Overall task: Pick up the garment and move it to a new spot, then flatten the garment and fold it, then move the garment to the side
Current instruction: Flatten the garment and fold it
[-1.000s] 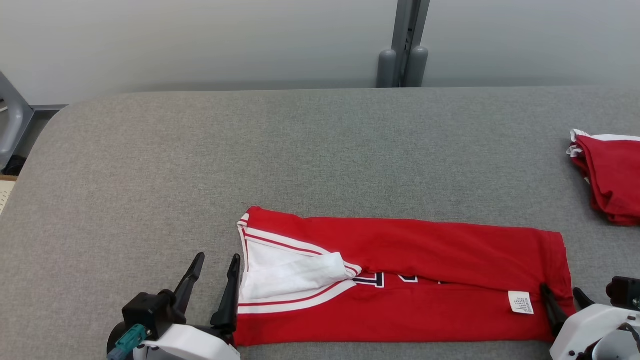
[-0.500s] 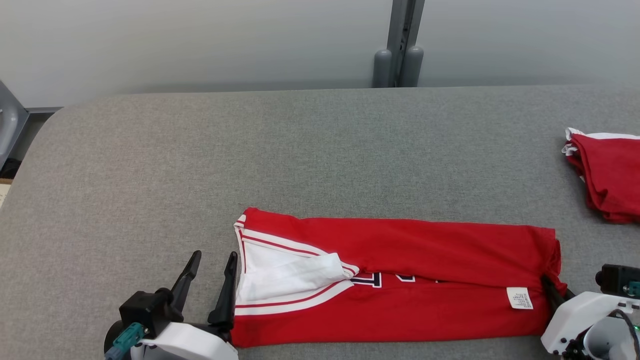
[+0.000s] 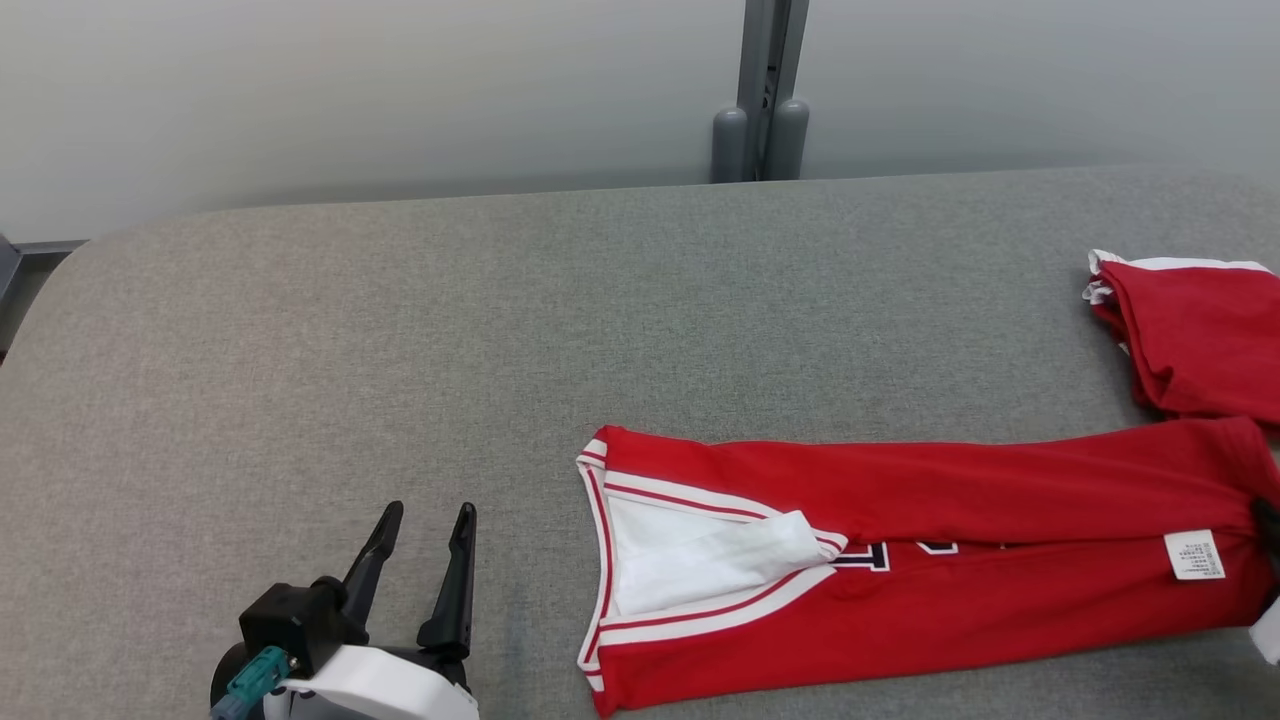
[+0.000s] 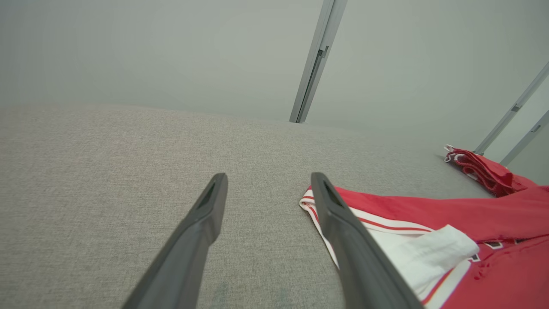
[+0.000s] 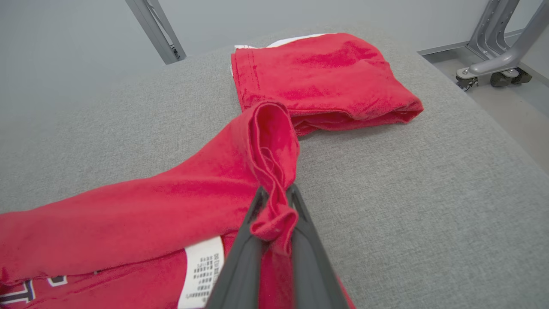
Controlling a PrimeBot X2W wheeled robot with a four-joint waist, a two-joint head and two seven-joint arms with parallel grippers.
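The garment (image 3: 900, 560) is a red jersey with white trim, folded into a long strip across the near part of the grey table (image 3: 400, 330). Its white-lined neck end points left, and a white label (image 3: 1193, 555) lies near its right end. In the right wrist view my right gripper (image 5: 277, 191) is shut on the garment's (image 5: 150, 206) bunched right end, which rises a little off the table. My left gripper (image 3: 430, 512) stands open over bare table to the left of the neck end, apart from the cloth. The left wrist view has the neck end (image 4: 386, 231) beside the gripper's (image 4: 269, 180) right finger.
A second folded red garment (image 3: 1190, 340) lies at the table's right, just beyond the held end (image 5: 274, 128) and close to it. A grey post (image 3: 760, 90) stands behind the table. A wheeled frame base (image 5: 489, 64) sits on the floor past the table's right edge.
My right gripper shut on the garment's right end and dragged the whole strip to the right, away from my left gripper. The head camera has turned slightly. The left gripper stayed put.
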